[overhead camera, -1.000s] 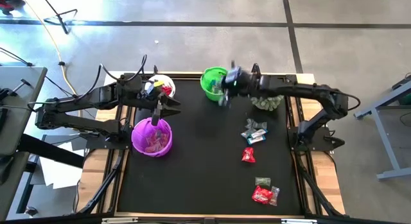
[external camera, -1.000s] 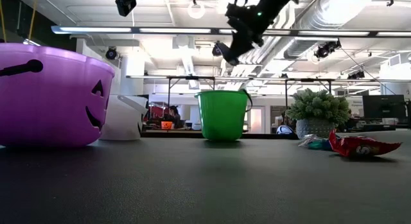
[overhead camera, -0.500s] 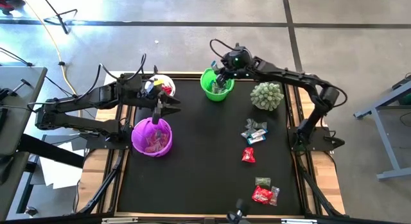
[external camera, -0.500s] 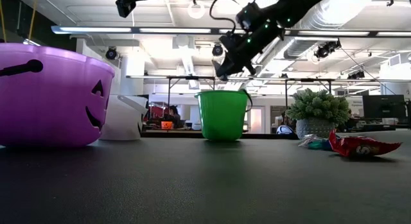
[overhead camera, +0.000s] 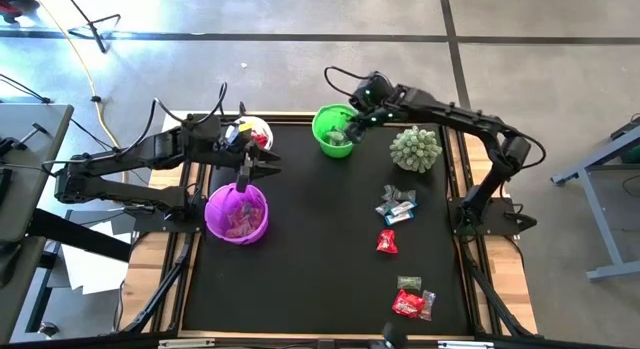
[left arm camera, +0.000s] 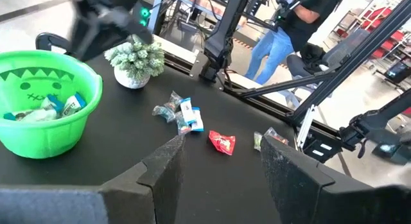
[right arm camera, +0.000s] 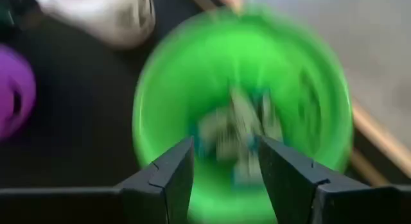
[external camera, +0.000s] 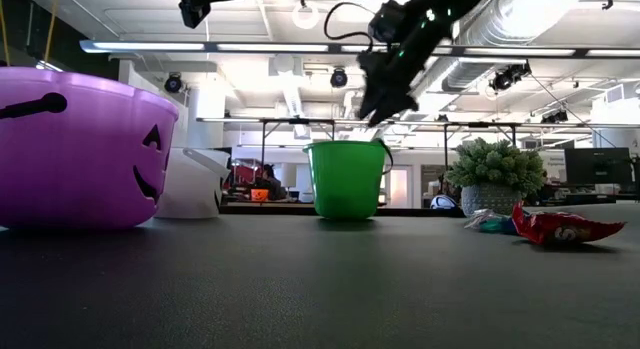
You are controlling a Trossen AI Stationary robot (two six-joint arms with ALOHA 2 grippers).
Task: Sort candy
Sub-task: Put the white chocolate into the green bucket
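Observation:
My right gripper (overhead camera: 352,124) hangs open above the green bucket (overhead camera: 333,131) at the table's far middle; in the right wrist view its fingers (right arm camera: 225,147) frame the bucket (right arm camera: 167,89) and the candy (right arm camera: 237,131) lying inside. My left gripper (overhead camera: 245,174) waits open (left arm camera: 225,153) above the purple bucket (overhead camera: 237,211), which holds candy. Loose candy lies on the black mat at the right: a blue-white cluster (overhead camera: 396,204), a red piece (overhead camera: 386,242), and red and dark pieces (overhead camera: 412,301) near the front.
A white bucket (overhead camera: 250,134) with candy stands at the far left, behind the left gripper. A spiky pale-green ball in a pot (overhead camera: 416,149) sits at the far right, right of the green bucket. The mat's middle (overhead camera: 310,249) is bare.
My right gripper has swung from the green bucket's near right side toward the table's far edge and now hangs over the bucket. The arm no longer covers the spiky ball.

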